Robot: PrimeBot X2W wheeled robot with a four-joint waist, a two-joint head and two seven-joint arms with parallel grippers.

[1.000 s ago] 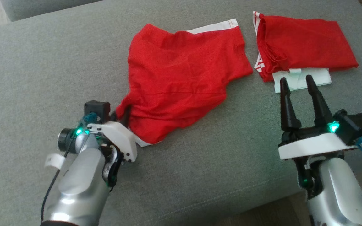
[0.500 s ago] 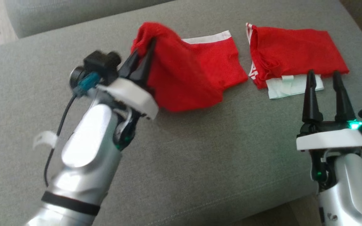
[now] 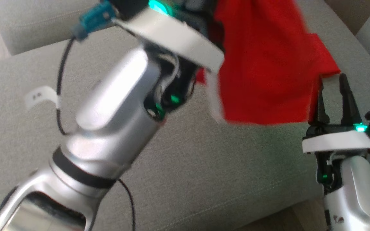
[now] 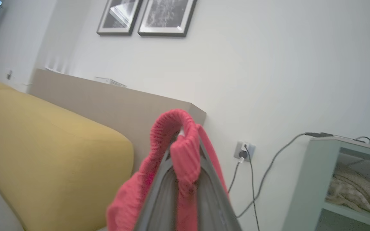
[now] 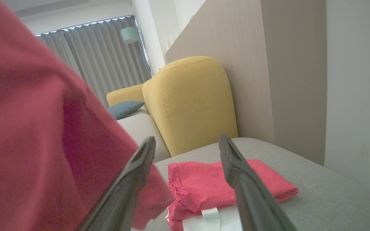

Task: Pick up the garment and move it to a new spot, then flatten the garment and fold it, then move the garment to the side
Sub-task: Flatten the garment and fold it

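Hanging from the left gripper (image 4: pixel 185 147), the red soft-knit garment (image 3: pixel 262 64) is in the air above the grey fabric sofa cushion (image 3: pixel 204 166), and it does not seem to touch the cushion anywhere. In the left wrist view the two dark jaws are pressed together. A fold of the red fabric is pinched between them and curls over their tips, so this gripper is clenched on the garment. From the pinch the cloth falls down and toward the robot's right. Its long axis is therefore close to vertical, with a white hem at the lower left corner, blurred in the head view.

The free lower edge ends just beside the right gripper (image 3: pixel 331 83), which stands low at the right with its fingers (image 5: pixel 234 166) spread wide and nothing between them. Whether the cloth touches the nearer finger, I cannot tell. I judge that the coming move depends on this relation: the loose corner lies up and to the left of the right gripper. The right arm is thus the nearer one to take it, if the garment must be spread on a new spot.

Counting: there are two red garments. One is held, and a second red garment (image 5: pixel 204 183), folded, lies on the cushion ahead of the right gripper, with one pale label (image 5: pixel 210 219) under its front edge. There are two grippers.
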